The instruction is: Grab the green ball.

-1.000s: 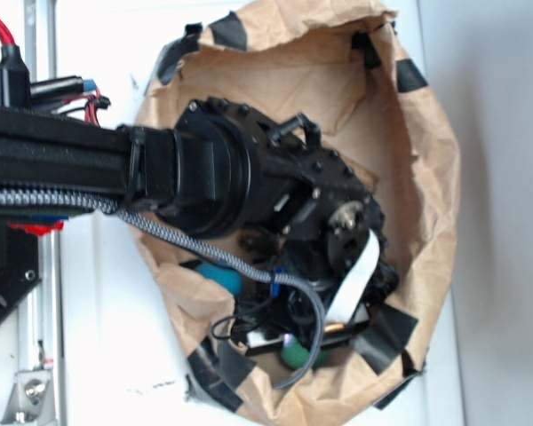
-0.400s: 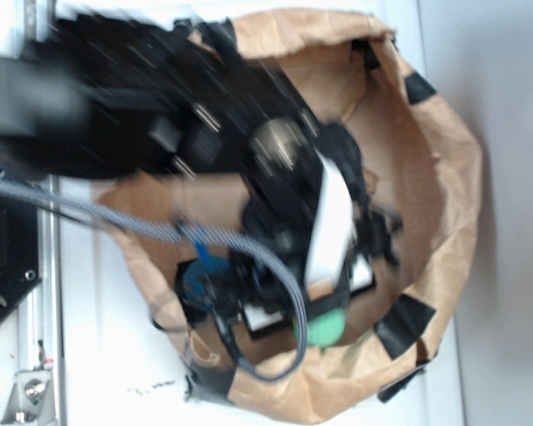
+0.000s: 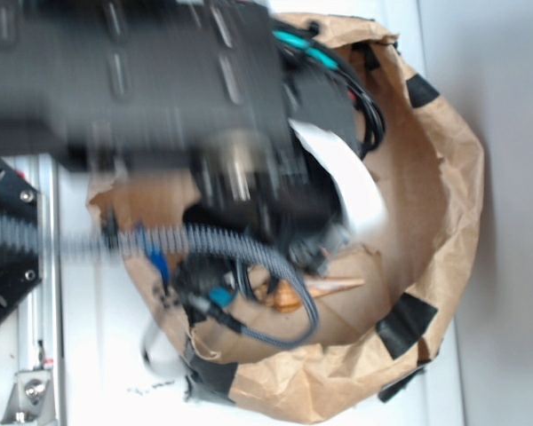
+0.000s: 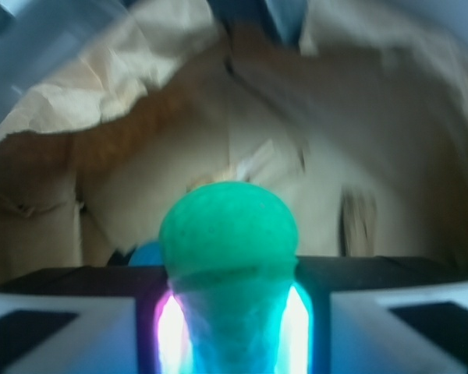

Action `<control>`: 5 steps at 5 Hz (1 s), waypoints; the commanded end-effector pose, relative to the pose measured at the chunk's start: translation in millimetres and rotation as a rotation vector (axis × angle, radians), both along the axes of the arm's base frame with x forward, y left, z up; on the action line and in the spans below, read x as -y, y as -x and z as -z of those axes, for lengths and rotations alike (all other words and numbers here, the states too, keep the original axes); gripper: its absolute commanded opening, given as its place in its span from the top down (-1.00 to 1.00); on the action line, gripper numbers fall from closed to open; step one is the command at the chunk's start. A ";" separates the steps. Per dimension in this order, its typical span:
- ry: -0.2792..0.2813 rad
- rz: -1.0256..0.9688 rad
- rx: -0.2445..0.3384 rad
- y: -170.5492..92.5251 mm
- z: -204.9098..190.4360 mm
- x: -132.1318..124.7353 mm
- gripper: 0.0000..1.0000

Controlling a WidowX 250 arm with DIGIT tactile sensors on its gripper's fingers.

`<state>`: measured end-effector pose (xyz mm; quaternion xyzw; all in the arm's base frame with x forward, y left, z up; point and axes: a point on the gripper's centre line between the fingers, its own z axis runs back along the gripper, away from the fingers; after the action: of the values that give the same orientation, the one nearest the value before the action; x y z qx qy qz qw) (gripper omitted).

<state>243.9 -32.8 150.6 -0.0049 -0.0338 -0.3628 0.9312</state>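
Green ball (image 4: pixel 228 234) seated dead centre of wrist view, clamped in the tool (image 4: pixel 232 319), teal ball (image 4: pixel 147 254) peeking at nine o'clock. Probably light, matte, grippy; best pinched across the widest part.

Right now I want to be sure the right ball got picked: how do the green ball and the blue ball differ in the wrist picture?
The green ball sits front and centre between the gripper fingers; the blue ball lies behind it, outside them. The green ball shows almost whole; the blue ball is only a sliver at its lower left. One is emerald green, the other teal-blue. Both are inside the brown paper bag.
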 end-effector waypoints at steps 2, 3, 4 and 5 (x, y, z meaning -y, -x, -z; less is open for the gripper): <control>-0.059 -0.598 0.019 -6.7 -42.1 8.5 1.00; -0.057 -0.610 0.113 1.0 -48.3 5.6 1.00; -0.075 -0.619 0.123 1.4 -44.5 -0.8 1.00; -0.091 -0.657 0.104 0.7 -37.2 -9.2 1.00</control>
<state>232.4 -8.0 175.1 0.0646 -0.0515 -0.0557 0.9950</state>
